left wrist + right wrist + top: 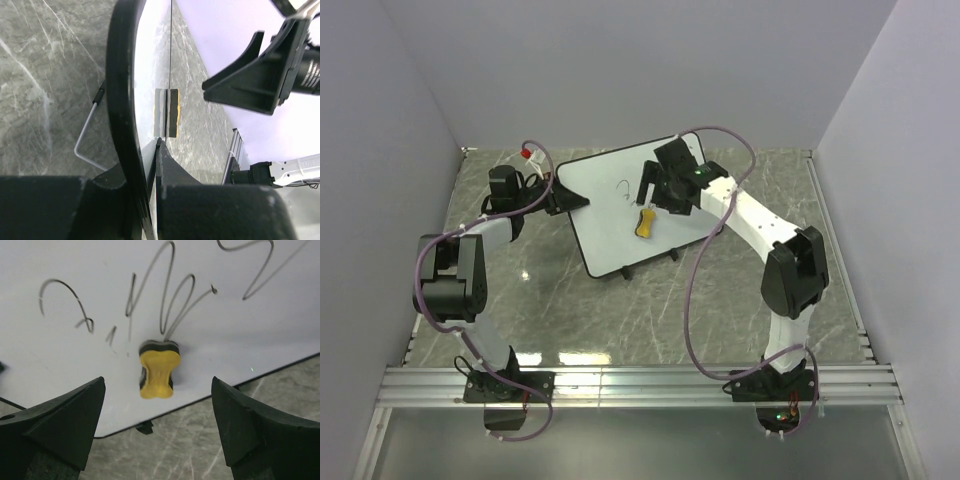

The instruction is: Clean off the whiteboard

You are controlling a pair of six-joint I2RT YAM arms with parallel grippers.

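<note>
The whiteboard lies tilted in the middle of the table, with black scribbles on its face. A small yellow eraser block rests on the board near its lower edge. It also shows in the right wrist view and the left wrist view. My left gripper is shut on the board's left edge, and the black rim runs between its fingers. My right gripper is open and empty, hovering over the board just behind the eraser, with one finger on each side of it.
A red cap sits on my left arm's cable at the back left, beyond the left gripper. A bent wire leg sticks out under the board. A small black foot shows at the board's edge. Aluminium rails run along the near edge.
</note>
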